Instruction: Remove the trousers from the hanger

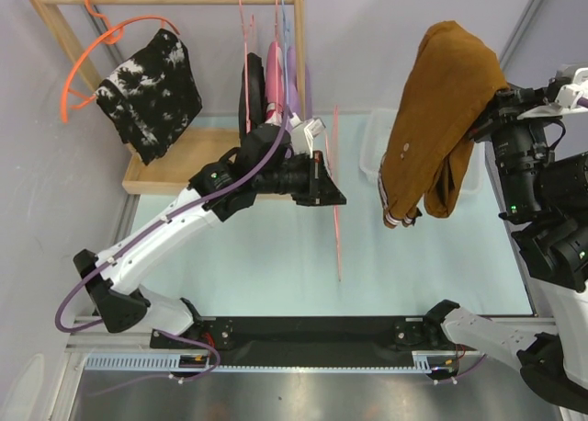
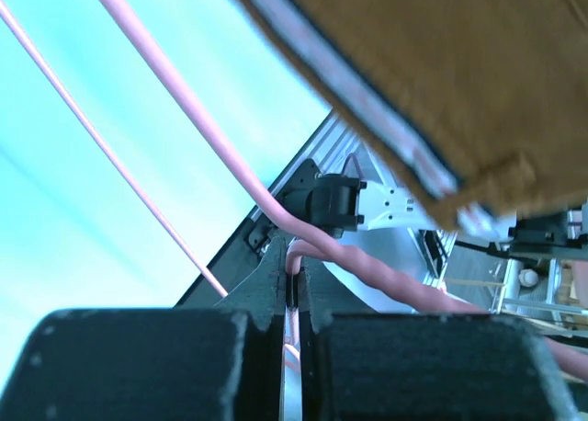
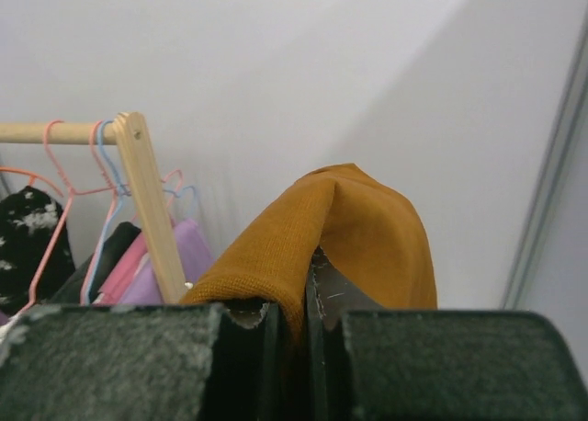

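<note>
left gripper [image 2: 292,274] clamped on hanger [image 1: 336,237] wire | right gripper [image 3: 292,315] pinching trousers [image 1: 441,118] fold | trousers seemingly clear of hanger | risk: thin pinch (heavy drape) may slip

- Left arm [image 1: 175,223]: white link shells, black joint housings, a small green indicator light on one joint.
- Purple cable [image 1: 66,303]: follows the left arm and loops out beside its base.
- Right arm [image 1: 542,191]: black joint housings, white lower shell, green light.
- Left gripper [image 2: 292,288]: black, blocky, pitted matte surface.
- Right gripper [image 3: 301,301]: black fingers [image 3: 243,315], grey-speckled, inner edges chipped.
- Black base plate [image 1: 312,332]: spans both bases.
</note>
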You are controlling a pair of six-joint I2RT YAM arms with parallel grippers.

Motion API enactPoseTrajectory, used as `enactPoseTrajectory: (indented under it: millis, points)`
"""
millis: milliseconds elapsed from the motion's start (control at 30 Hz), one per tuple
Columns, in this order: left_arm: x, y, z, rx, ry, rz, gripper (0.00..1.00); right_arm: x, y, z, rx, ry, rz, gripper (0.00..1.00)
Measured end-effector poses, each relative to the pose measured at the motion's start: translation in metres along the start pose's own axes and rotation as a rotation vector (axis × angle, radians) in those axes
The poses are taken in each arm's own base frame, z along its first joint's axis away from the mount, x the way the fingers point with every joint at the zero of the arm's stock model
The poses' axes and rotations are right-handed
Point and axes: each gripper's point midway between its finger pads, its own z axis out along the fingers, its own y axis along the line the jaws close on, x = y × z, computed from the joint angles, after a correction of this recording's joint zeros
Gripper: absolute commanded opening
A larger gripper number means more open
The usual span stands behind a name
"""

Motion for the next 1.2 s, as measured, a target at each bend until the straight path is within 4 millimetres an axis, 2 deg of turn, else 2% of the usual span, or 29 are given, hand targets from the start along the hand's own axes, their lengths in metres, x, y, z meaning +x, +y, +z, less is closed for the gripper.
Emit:
enactPoseTrajectory:
  millis: [167,300,500,633,767,933,1100,1200]
  points:
    - [0.006,-0.002,-0.015,0.007,-0.004,0.038,0.0,0.0,-0.017,-0.003,0.077,-0.008,-0.062,0.0]
    - [0.013,-0.007,-0.034,0.032,-0.021,0.077,0.0,-0.002,-0.03,-0.004,0.141,-0.01,-0.121,0.0]
    - [0.022,-0.023,-0.072,0.097,-0.068,0.14,0.0,0.018,-0.042,0.004,0.228,0.026,-0.223,0.0]
    - [0.026,-0.036,-0.094,0.153,-0.091,0.183,0.0,0.043,-0.057,0.017,0.298,0.068,-0.282,0.0]
    - [0.029,-0.045,-0.107,0.19,-0.102,0.222,0.0,0.083,-0.096,0.034,0.405,0.143,-0.325,0.0]
    - [0.033,-0.049,-0.113,0.222,-0.093,0.262,0.0,0.142,-0.15,0.048,0.479,0.252,-0.293,0.0]
    - [0.037,-0.052,-0.114,0.243,-0.076,0.285,0.0,0.172,-0.189,0.06,0.494,0.299,-0.287,0.0]
    - [0.039,-0.053,-0.114,0.256,-0.068,0.301,0.0,0.191,-0.204,0.068,0.475,0.341,-0.308,0.0]
